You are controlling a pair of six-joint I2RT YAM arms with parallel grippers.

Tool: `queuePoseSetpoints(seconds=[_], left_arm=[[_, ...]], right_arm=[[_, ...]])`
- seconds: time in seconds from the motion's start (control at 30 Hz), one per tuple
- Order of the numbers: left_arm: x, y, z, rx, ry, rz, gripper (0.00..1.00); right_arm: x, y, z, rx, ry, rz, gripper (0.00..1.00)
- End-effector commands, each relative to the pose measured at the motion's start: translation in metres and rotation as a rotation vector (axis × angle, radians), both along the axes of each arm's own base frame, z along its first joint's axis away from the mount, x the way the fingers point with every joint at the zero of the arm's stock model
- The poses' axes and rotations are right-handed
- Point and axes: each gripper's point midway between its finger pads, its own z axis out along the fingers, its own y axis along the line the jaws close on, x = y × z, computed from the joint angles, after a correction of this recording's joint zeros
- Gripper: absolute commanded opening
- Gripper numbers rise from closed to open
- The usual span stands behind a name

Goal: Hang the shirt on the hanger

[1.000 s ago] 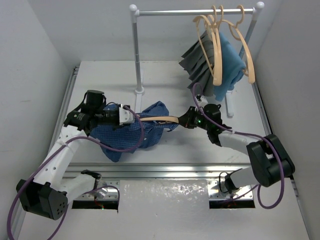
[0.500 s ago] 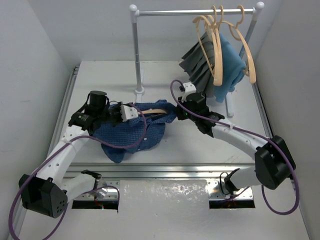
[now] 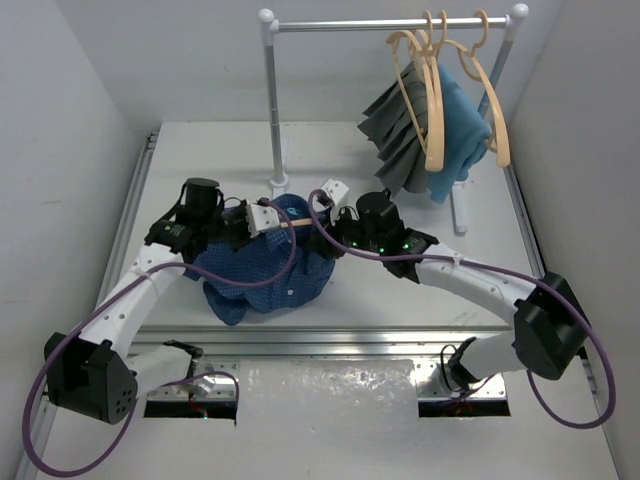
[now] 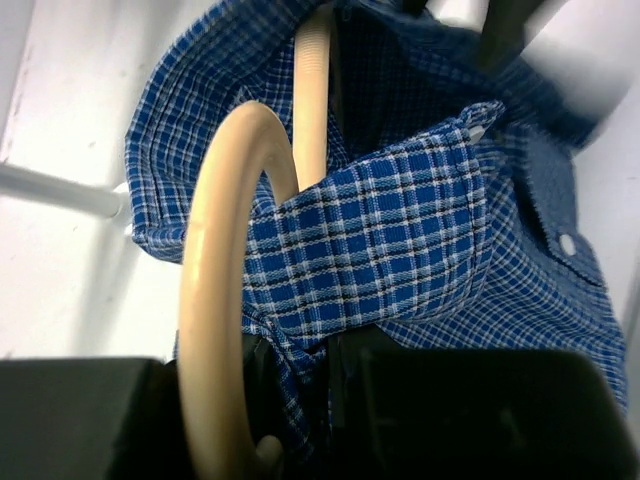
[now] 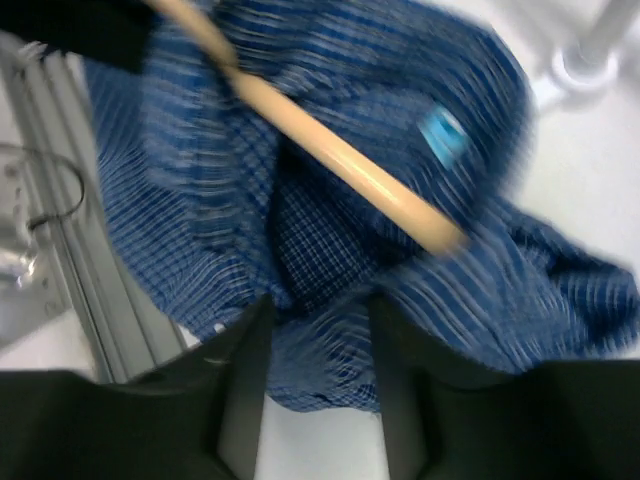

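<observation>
The dark blue checked shirt (image 3: 258, 268) lies bunched on the table between both arms. The tan hanger (image 3: 303, 222) runs through it, and only a short piece of it shows from above. My left gripper (image 3: 280, 222) is shut on a fold of shirt (image 4: 400, 230) cloth near the collar. The hanger's curved hook (image 4: 213, 300) passes just beside its left finger. My right gripper (image 3: 318, 212) hovers over the shirt (image 5: 180, 170) with its jaws open, cloth lying beneath the gap. The hanger's arm (image 5: 330, 150) lies just beyond my right gripper (image 5: 320, 335).
At the back stands a white clothes rack (image 3: 273, 100), its base (image 3: 279, 182) just behind the shirt. Several tan hangers (image 3: 432, 90), a grey pleated garment (image 3: 395, 130) and a light blue cloth (image 3: 462, 125) hang at its right end. An aluminium rail (image 3: 320, 342) borders the near edge.
My right gripper let go of the hanger's right end, opened, and swung left over the shirt. The left gripper moved slightly back, still holding the cloth.
</observation>
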Motion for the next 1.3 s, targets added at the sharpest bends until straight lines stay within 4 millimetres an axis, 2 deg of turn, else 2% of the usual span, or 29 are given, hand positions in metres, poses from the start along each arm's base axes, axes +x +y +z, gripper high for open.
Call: queuePoseSetpoints(seconds=[0.0, 0.03, 0.07, 0.13, 0.17, 0.2, 0.23, 0.27, 0.33, 0.37, 0.4, 0.5, 0.53, 0.57, 0.6, 0.63, 0.77, 0.9, 1.07, 1.13, 1.17, 1.23, 1.27], left_arm=[[-0.009, -0.021, 0.041, -0.09, -0.086, -0.113, 0.0], [-0.013, -0.023, 0.042, -0.097, -0.09, -0.134, 0.0], [-0.015, -0.023, 0.042, -0.098, -0.09, -0.143, 0.0], [-0.021, -0.024, 0.04, -0.091, -0.095, -0.175, 0.0], [-0.023, -0.025, 0.039, -0.088, -0.096, -0.192, 0.0], [-0.027, -0.027, 0.037, -0.085, -0.096, -0.225, 0.0], [-0.03, -0.028, 0.037, -0.085, -0.096, -0.244, 0.0], [-0.033, -0.029, 0.036, -0.089, -0.093, -0.263, 0.0], [-0.041, -0.033, 0.037, -0.098, -0.092, -0.31, 0.0], [-0.042, -0.033, 0.039, -0.103, -0.095, -0.317, 0.0], [-0.042, -0.034, 0.042, -0.108, -0.1, -0.321, 0.0], [-0.045, -0.035, 0.047, -0.113, -0.117, -0.33, 0.0], [-0.046, -0.035, 0.049, -0.115, -0.125, -0.335, 0.0], [-0.049, -0.035, 0.05, -0.115, -0.134, -0.343, 0.0], [-0.05, -0.035, 0.052, -0.118, -0.139, -0.349, 0.0], [-0.051, -0.035, 0.054, -0.12, -0.144, -0.352, 0.0], [-0.053, -0.034, 0.055, -0.116, -0.146, -0.354, 0.0], [-0.053, -0.035, 0.055, -0.119, -0.143, -0.355, 0.0], [-0.053, -0.039, 0.064, -0.157, -0.146, -0.355, 0.0], [-0.051, -0.04, 0.065, -0.163, -0.148, -0.352, 0.0], [-0.051, -0.041, 0.066, -0.174, -0.142, -0.352, 0.0], [-0.051, -0.043, 0.066, -0.191, -0.125, -0.355, 0.0], [-0.051, -0.045, 0.067, -0.199, -0.126, -0.361, 0.0]], right_arm=[[-0.027, 0.008, 0.046, 0.051, -0.217, 0.245, 0.48], [-0.034, -0.001, 0.05, 0.042, -0.24, 0.246, 0.57], [-0.037, -0.006, 0.056, 0.031, -0.297, 0.268, 0.59], [-0.051, -0.012, 0.065, 0.049, -0.346, 0.314, 0.64], [-0.068, -0.013, 0.08, 0.083, -0.403, 0.386, 0.64], [-0.075, -0.013, 0.086, 0.094, -0.419, 0.419, 0.65], [-0.08, -0.014, 0.093, 0.099, -0.423, 0.444, 0.64], [-0.08, -0.012, 0.094, 0.093, -0.422, 0.462, 0.54], [-0.074, -0.011, 0.099, 0.044, -0.375, 0.465, 0.43], [-0.068, -0.009, 0.095, 0.008, -0.371, 0.47, 0.38], [-0.058, -0.006, 0.086, -0.031, -0.326, 0.473, 0.39], [-0.049, 0.0, 0.071, -0.055, -0.297, 0.508, 0.44], [-0.046, 0.002, 0.072, -0.059, -0.303, 0.513, 0.45], [-0.046, 0.004, 0.069, -0.066, -0.303, 0.53, 0.45], [-0.043, 0.008, 0.059, -0.079, -0.27, 0.545, 0.46], [-0.045, 0.011, 0.062, -0.073, -0.255, 0.57, 0.46], [-0.043, 0.02, 0.049, -0.083, -0.193, 0.619, 0.46], [-0.038, 0.028, 0.041, -0.065, -0.172, 0.615, 0.46], [-0.028, 0.04, 0.026, -0.055, -0.136, 0.602, 0.43], [-0.024, 0.043, 0.026, -0.04, -0.144, 0.582, 0.37], [-0.022, 0.044, 0.027, -0.037, -0.151, 0.569, 0.29], [-0.017, 0.047, 0.029, -0.022, -0.156, 0.543, 0.19], [-0.016, 0.047, 0.03, -0.021, -0.151, 0.536, 0.06]])
